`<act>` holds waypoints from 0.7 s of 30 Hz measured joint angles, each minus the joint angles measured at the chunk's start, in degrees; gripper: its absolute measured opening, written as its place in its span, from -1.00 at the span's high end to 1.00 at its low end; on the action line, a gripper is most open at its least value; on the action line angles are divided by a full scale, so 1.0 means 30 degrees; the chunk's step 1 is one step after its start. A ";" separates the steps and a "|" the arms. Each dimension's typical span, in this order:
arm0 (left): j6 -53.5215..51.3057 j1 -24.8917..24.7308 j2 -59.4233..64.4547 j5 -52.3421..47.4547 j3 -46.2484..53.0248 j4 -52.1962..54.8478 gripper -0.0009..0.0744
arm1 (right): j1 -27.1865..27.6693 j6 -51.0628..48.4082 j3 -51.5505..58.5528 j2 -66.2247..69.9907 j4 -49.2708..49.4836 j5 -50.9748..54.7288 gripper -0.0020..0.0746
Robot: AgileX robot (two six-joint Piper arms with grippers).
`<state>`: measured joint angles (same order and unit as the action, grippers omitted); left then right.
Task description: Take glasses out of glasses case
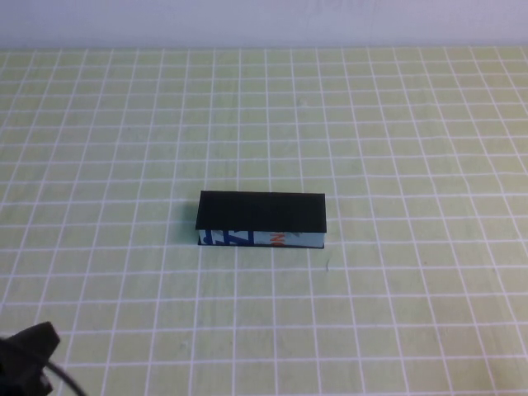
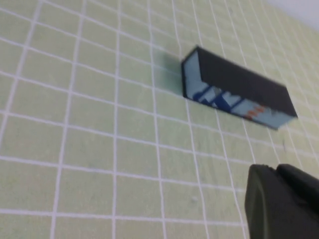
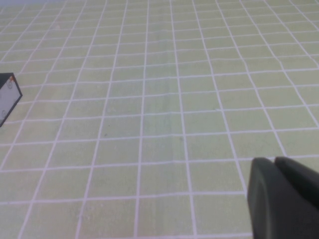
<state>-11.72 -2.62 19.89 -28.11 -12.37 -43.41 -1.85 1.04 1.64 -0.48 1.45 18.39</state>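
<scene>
As the glasses case (image 1: 262, 216) lay closed on the worktop (image 1: 412, 124), its stiff, light lid was judged best lifted at the front edge. The left hand (image 2: 281, 199) was parked at the near-left corner, shut and empty; the right hand (image 3: 284, 196), pressed together, was held clear to the case's right. No glasses were seen.

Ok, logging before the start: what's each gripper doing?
Left gripper: near the table's left front corner, holding nothing.
Right gripper: shut, empty, over bare mat.

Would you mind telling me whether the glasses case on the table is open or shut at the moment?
Shut: the glasses case has its black lid lying flat over the printed side, so no lining or glasses show.
</scene>
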 joint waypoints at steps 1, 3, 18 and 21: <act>-0.0805 0.0000 0.1270 -0.1053 -0.1029 0.0081 0.99 | 0.0000 0.0000 0.0000 0.0000 0.0000 0.0000 0.99; -0.2373 0.0000 0.3612 -0.2760 -0.2923 0.0153 0.99 | 0.0000 0.0000 0.0000 0.0000 0.0000 0.0000 0.99; -1.0321 -0.1524 2.0662 -0.6551 -1.7250 0.0038 0.99 | 0.0000 0.0000 0.0000 0.0000 0.0000 0.0000 0.99; -1.0681 -0.2627 2.3887 -0.6697 -2.0064 0.0006 0.99 | 0.0000 0.0000 0.0000 0.0000 0.0000 0.0000 0.99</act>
<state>-43.76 -10.50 91.55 -48.20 -72.56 -43.39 -1.85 1.04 1.64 -0.48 1.45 18.39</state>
